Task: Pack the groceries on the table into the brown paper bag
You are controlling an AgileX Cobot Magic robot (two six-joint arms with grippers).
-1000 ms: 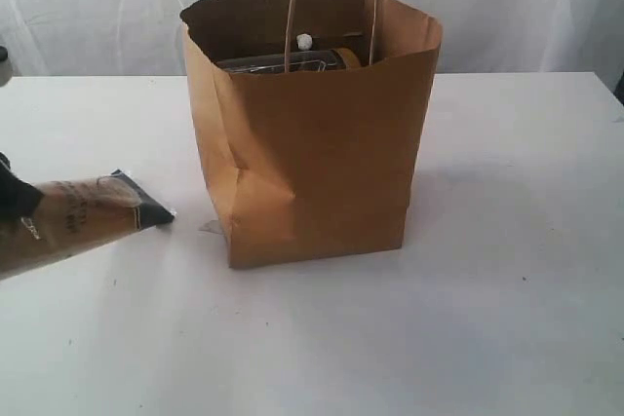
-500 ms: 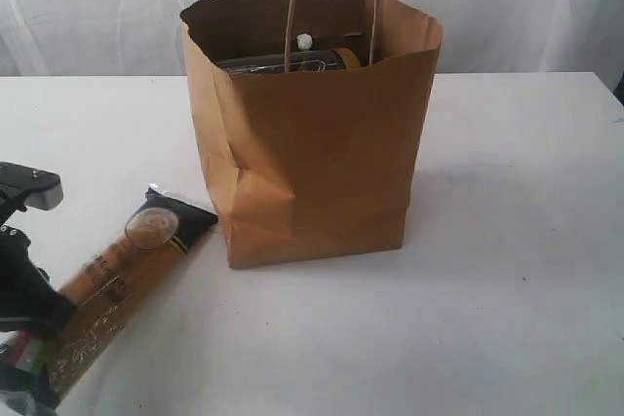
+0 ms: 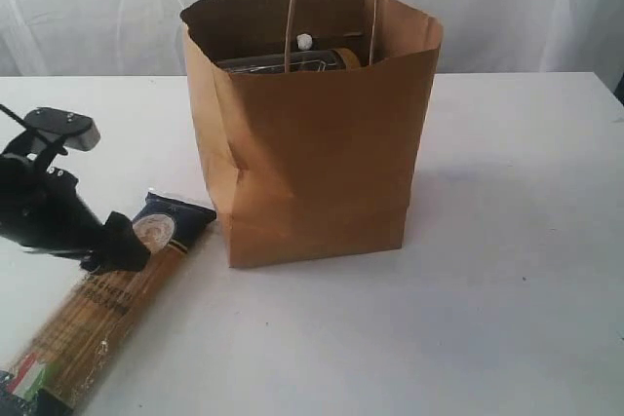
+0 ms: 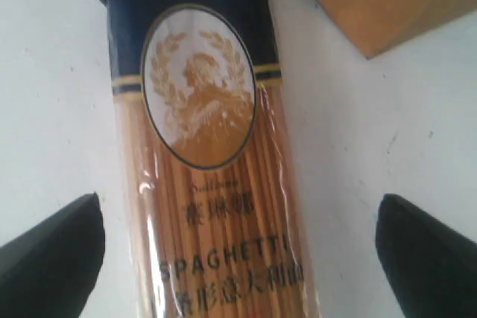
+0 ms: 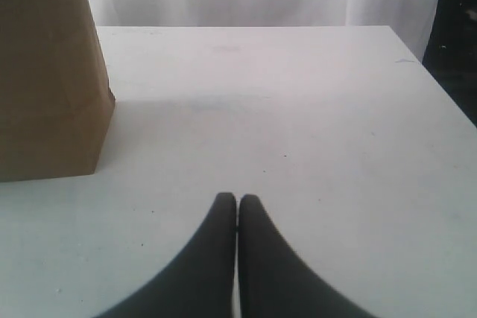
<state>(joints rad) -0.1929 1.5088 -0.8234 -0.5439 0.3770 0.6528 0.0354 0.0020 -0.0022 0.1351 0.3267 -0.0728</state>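
The spaghetti packet [image 3: 102, 314] is lying flat on the table [image 3: 507, 289], its dark end just beside the brown paper bag [image 3: 312, 143]. The left gripper [image 4: 235, 221] is hovering over it, jaws spread wide (one each side). On the right gripper [image 5: 237, 206] the jaws are pressing together.

The brown paper bag [image 3: 312, 143] stands upright and open at the centre of the white table [image 3: 507, 280], with a white cap [image 3: 304, 42] showing inside its mouth. The spaghetti packet [image 3: 97, 314] lies flat and slanted in the lower left of the exterior view. Its dark blue end is just beside the bag's lower left corner, and its flag end is at the bottom edge.
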